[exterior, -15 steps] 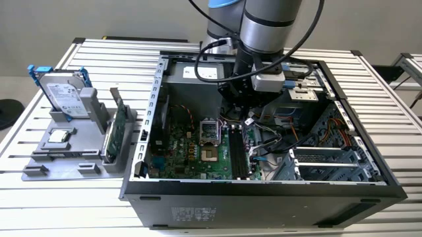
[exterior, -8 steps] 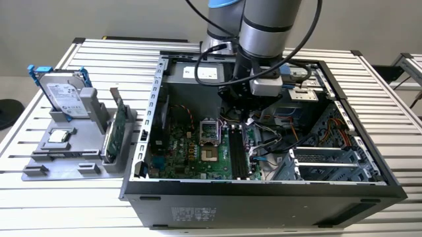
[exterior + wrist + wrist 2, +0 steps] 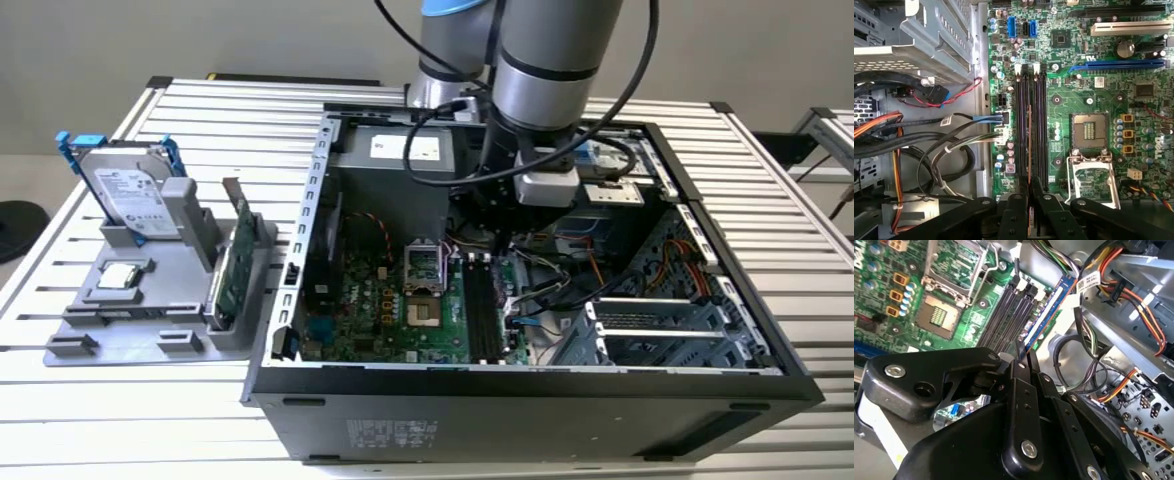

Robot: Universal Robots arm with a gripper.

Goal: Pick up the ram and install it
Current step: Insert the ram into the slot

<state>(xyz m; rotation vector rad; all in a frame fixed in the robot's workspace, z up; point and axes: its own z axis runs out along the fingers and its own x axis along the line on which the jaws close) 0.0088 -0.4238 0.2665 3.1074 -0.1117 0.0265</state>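
Gripper (image 3: pixel 1029 192) clamped on the ram (image 3: pixel 1029 145), fingers pinching the thin stick edge-on, down inside the open computer case (image 3: pixel 534 375). Held lengthwise over the black memory slots (image 3: pixel 1030 125) on the motherboard (image 3: pixel 1089 90), beside the CPU socket (image 3: pixel 1090 131). Blue edge of the ram (image 3: pixel 1046 315) tilted above the slots in the second wrist view. Whether seated: cannot tell.
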